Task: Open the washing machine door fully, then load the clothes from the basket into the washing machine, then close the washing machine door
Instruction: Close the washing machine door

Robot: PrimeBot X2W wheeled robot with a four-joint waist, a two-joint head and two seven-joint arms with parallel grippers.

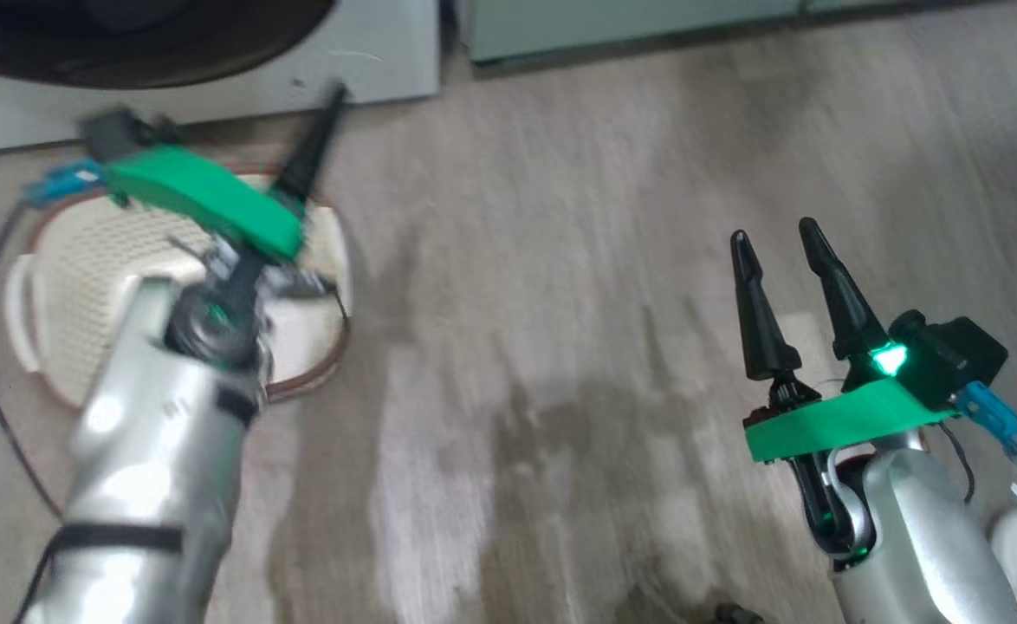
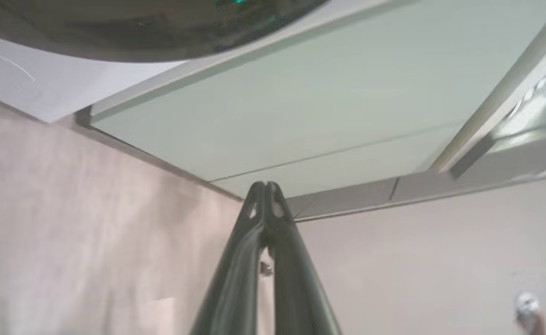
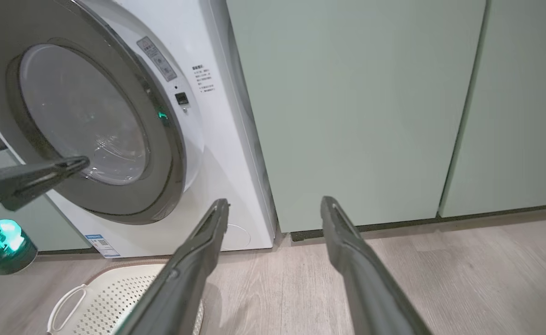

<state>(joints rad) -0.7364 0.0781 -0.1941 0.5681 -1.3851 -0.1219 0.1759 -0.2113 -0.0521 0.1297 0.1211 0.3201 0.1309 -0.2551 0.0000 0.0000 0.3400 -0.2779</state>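
The left gripper (image 1: 333, 94) was clenched, its two fingers (image 2: 254, 242) pressed together tip to tip with nothing between them. The basket (image 1: 67, 269) sat on the floor (image 1: 560, 260) under that arm, behind the fingertips. The part of it that could be seen was perforated cream plastic inside a brown rim. Ahead of the tips stood the washer (image 3: 222, 139), with the cabinet (image 3: 356, 107) beside it. In the left wrist view the dark rim of the door (image 3: 170, 158) lay above and beyond the tips, apart from them. In the right wrist view those fingers pointed toward the door's glass. The door stood open, swung away from the washer's front.

The right gripper (image 1: 774, 230) was released, with its fingers spread wide and holding nothing. It was over the floor, well apart from the left gripper. Beyond the gap between its tips was the seam where the washer met the cabinet. The basket was below and to the left of its left finger, and the door was further up on that side.
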